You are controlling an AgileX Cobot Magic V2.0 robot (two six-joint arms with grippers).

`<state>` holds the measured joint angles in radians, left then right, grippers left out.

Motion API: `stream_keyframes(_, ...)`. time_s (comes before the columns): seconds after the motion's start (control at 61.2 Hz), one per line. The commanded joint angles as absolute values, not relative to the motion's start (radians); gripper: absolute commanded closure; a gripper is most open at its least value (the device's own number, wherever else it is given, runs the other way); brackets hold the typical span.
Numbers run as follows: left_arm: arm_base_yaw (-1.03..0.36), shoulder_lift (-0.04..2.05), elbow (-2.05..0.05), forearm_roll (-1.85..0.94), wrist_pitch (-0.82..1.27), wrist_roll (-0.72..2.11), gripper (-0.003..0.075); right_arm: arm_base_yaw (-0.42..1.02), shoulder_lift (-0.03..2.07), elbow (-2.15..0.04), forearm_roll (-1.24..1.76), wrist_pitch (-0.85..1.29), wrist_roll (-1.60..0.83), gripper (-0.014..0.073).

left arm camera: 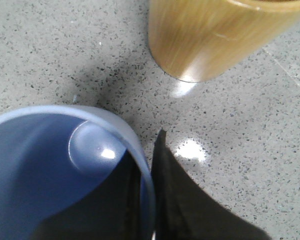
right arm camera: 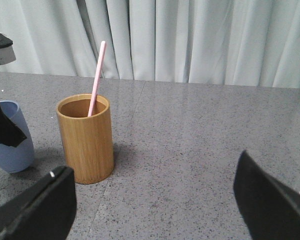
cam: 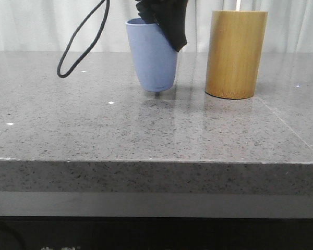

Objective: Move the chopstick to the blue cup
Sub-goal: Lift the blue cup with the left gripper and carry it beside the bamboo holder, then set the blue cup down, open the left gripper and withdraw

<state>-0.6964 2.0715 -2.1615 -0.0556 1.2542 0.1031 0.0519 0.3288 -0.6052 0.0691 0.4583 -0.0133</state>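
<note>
Chopstick (right arm camera: 96,75) remains in the bamboo holder (right arm camera: 86,137); left fingers (left arm camera: 162,200) clamp the blue cup (cam: 152,54) rim, right fingers (right arm camera: 40,210) spread, untasked; judged next: right-arm pickup.

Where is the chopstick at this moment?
In the right wrist view, the chopstick stands tilted inside the bamboo holder, which sits on the table right of the blue cup. In the front view only its tip shows above the holder.

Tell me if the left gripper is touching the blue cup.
Touching. The left wrist view shows the left gripper straddling the blue cup rim, one finger inside, one outside, both against the wall.
</note>
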Motion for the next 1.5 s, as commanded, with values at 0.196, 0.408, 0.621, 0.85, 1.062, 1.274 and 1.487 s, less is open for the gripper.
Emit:
stream_keyframes(0.196, -0.705, 2.008, -2.196, -0.065, 1.219, 0.104, 0.0660, 0.045, 0.347, -0.641, 0.063, 0.377, -0.021, -0.0052)
stream_keyframes(0.408, -0.705, 2.008, -2.196, -0.065, 1.219, 0.104, 0.0490, 0.045, 0.347, -0.641, 0.063, 0.377, -0.021, -0.0052)
stream_keyframes(0.621, -0.705, 2.008, -2.196, -0.065, 1.208, 0.104, 0.0339, 0.045, 0.347, -0.641, 0.063, 0.377, -0.021, -0.0052)
stream_keyframes(0.85, -0.705, 2.008, -2.196, -0.065, 1.202, 0.104, 0.0264, 0.045, 0.347, -0.641, 0.063, 0.377, -0.021, -0.0052)
stream_keyframes(1.062, -0.705, 2.008, -2.265, -0.071, 1.231, 0.104, 0.0264, 0.045, 0.347, -0.641, 0.063, 0.377, -0.021, -0.0052)
stream_keyframes(1.274, -0.705, 2.008, -2.333, -0.073, 1.268, 0.104, 0.0264, 0.045, 0.347, -0.641, 0.063, 0.377, -0.021, -0.0052)
stream_keyframes(1.487, -0.705, 2.006, -2.365, -0.079, 1.268, 0.104, 0.0292, 0.045, 0.347, -0.641, 0.063, 0.377, -0.021, -0.0052)
